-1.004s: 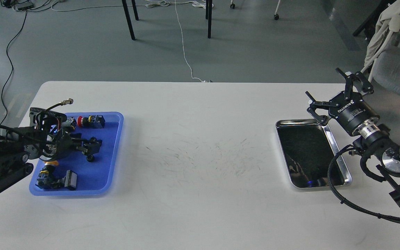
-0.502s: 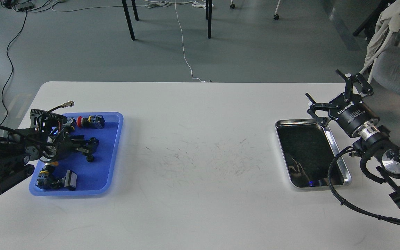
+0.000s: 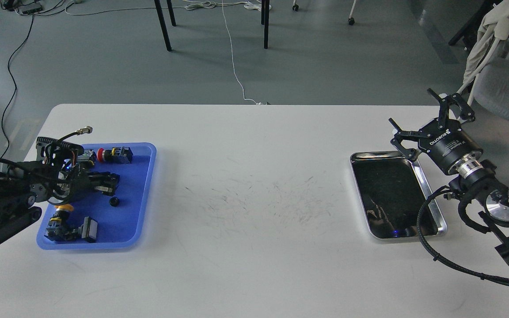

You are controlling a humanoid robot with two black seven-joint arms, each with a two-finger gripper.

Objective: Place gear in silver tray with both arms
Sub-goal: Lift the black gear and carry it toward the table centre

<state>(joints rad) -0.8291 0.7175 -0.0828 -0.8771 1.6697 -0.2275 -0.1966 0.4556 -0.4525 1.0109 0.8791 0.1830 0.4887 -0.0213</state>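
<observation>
So far nothing has reached its goal. Largest of all is the white table [image 3: 254,247], scuffed with dark marks in the middle and otherwise bare between the two trays. At the left stands the blue tray [image 3: 144,194], which holds the small parts; at the right, well apart from it, lies the silver tray [image 3: 431,207], whose dark shiny bottom carries nothing.

Over the blue tray reaches the left arm [image 3: 2,207], with the left gripper [image 3: 106,183] low among the parts. Its dark fingers have closed but blur into the clutter, so I cannot tell whether they hold anything. The right arm [image 3: 480,176] waits at the far corner of the silver tray, and the right gripper [image 3: 431,121] has its fingers spread wide, gripping nothing.

Smaller things come next: a red-capped button part [image 3: 113,154] at the far end of the blue tray, a black-and-yellow block [image 3: 71,227] at the near end, and a small black round piece [image 3: 114,202], likely the gear, lying loose just beside the left fingers.

By my judgement the whole job remains: pick, carry across, hand over, set down. Neighbouring parts crowd the pick.
</observation>
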